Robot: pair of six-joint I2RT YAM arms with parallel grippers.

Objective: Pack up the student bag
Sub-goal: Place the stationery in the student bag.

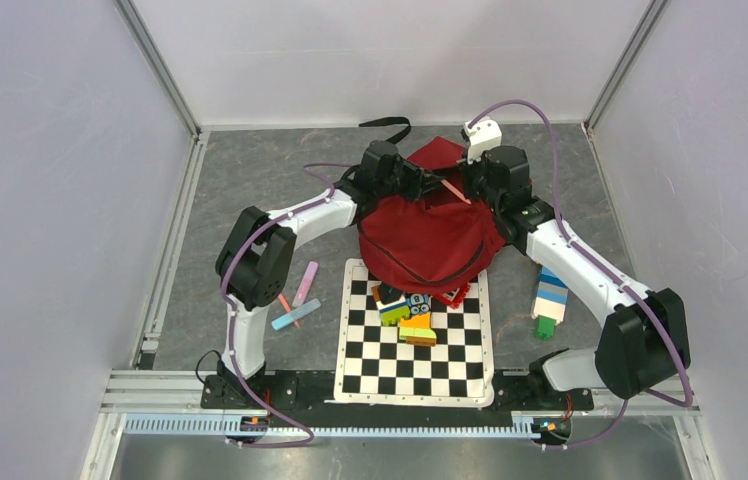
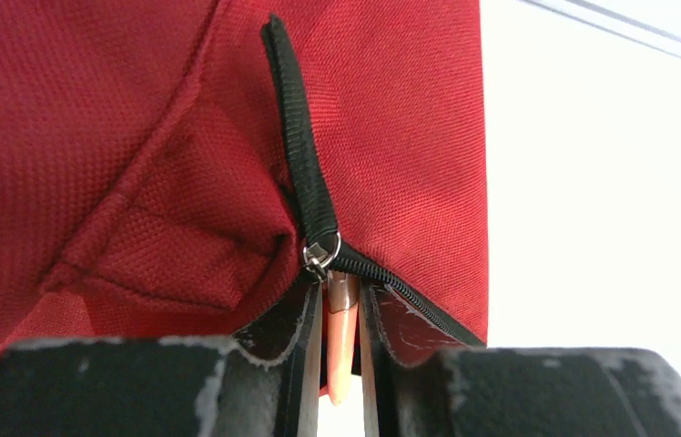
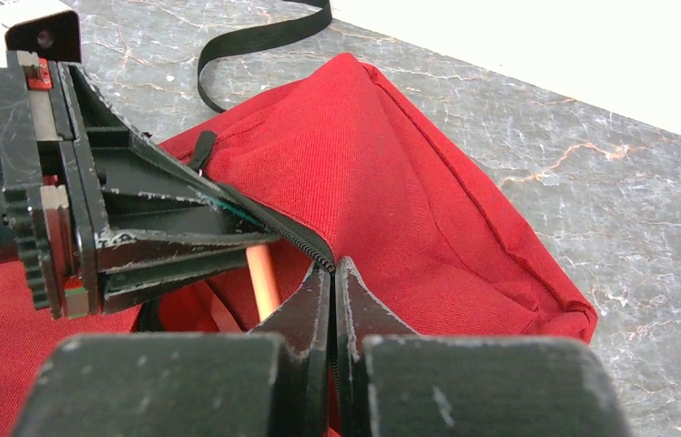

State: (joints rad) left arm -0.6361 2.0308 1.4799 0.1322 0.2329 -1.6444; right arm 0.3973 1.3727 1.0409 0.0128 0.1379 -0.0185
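The student bag (image 1: 430, 240), dark red fabric, lies at the middle of the table, its far part lifted between both grippers. My left gripper (image 1: 434, 184) (image 2: 341, 293) is shut on a thin salmon-coloured pencil (image 2: 341, 341) (image 1: 455, 191), right at the bag's black zipper (image 2: 410, 296) and below its metal pull ring (image 2: 320, 253). My right gripper (image 1: 472, 182) (image 3: 332, 269) is shut on the zipper edge of the bag (image 3: 391, 196). In the right wrist view the left gripper's fingers (image 3: 182, 250) hold the pencil (image 3: 262, 278), which points down into the opening.
A checkered mat (image 1: 415, 355) lies in front of the bag with several toy blocks (image 1: 408, 312) on it. A pink marker (image 1: 305, 283) and a blue marker (image 1: 295, 314) lie at the left. A stack of blocks (image 1: 550, 297) sits at the right. A black strap (image 1: 390, 128) trails behind the bag.
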